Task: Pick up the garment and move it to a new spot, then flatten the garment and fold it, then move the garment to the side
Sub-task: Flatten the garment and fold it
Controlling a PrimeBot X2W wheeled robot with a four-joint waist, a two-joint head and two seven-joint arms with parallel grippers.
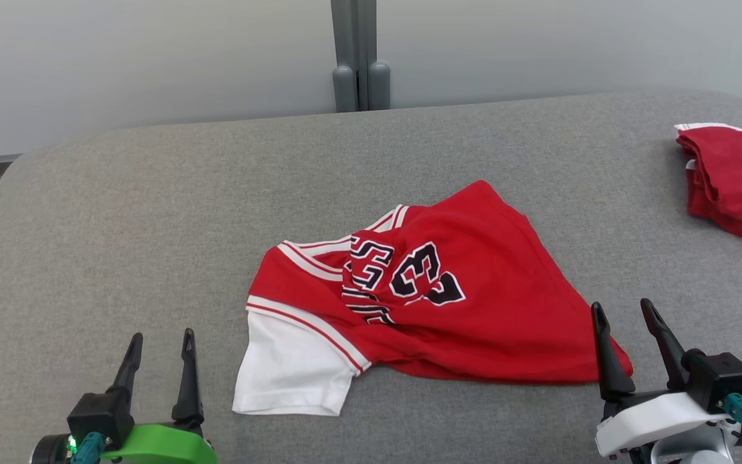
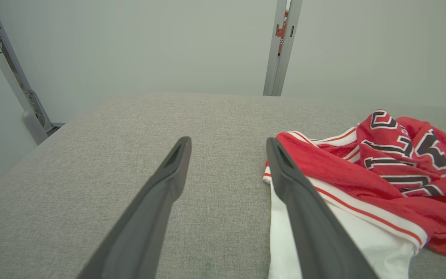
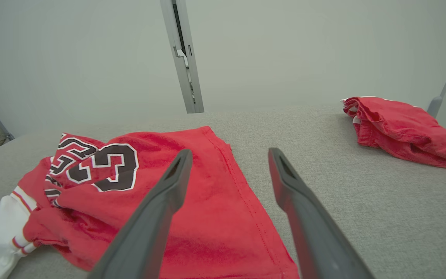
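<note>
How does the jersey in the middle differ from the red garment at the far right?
The jersey lies spread and crumpled; the red garment sits in a folded pile. The jersey shows black numbers and a white sleeve; the red garment looks almost plain red. Both are red and rest on the grey surface.

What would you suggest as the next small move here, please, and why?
The jersey lies crumpled on the grey surface, untouched; the left gripper and right gripper stand open and empty. I would probably ease the right gripper down onto the red hem corner just beside its fingers and close there, to begin the pick-up.
</note>
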